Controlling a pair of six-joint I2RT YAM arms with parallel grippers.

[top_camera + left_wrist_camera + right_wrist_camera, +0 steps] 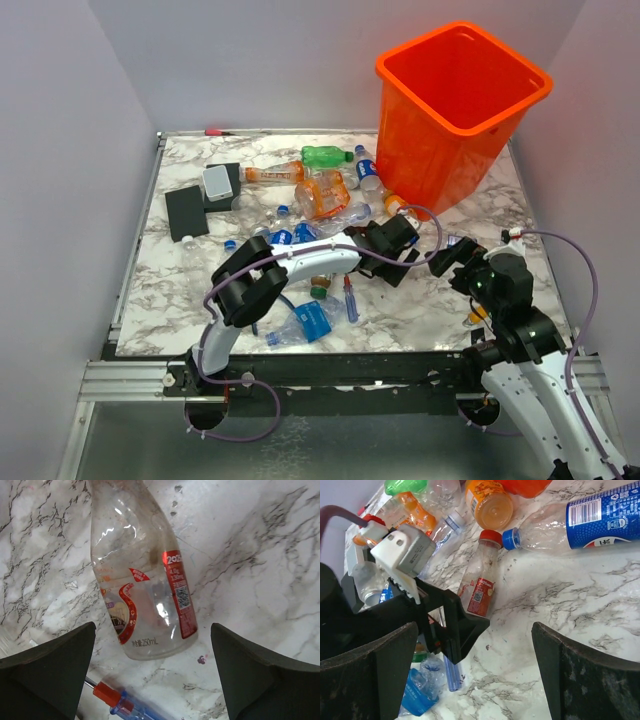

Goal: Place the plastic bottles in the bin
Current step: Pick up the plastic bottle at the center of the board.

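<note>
The bin (pixel 430 160) is looking empty; the plastic bottles (pixel 322 193) are all lying left of and in front of it. The left gripper (pixel 392 243), spread wide, is hovering over a red-labelled bottle (pixel 145 580); the right gripper (pixel 455 258) is gaping, empty.

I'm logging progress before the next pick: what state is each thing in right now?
Bin, upright, no bottles visible inside.
Red-label bottle, lying on the table, capped.
Green bottle, lying on its side.
Left gripper, open, over the red-label bottle.
Right gripper, open, holding nothing.
</note>
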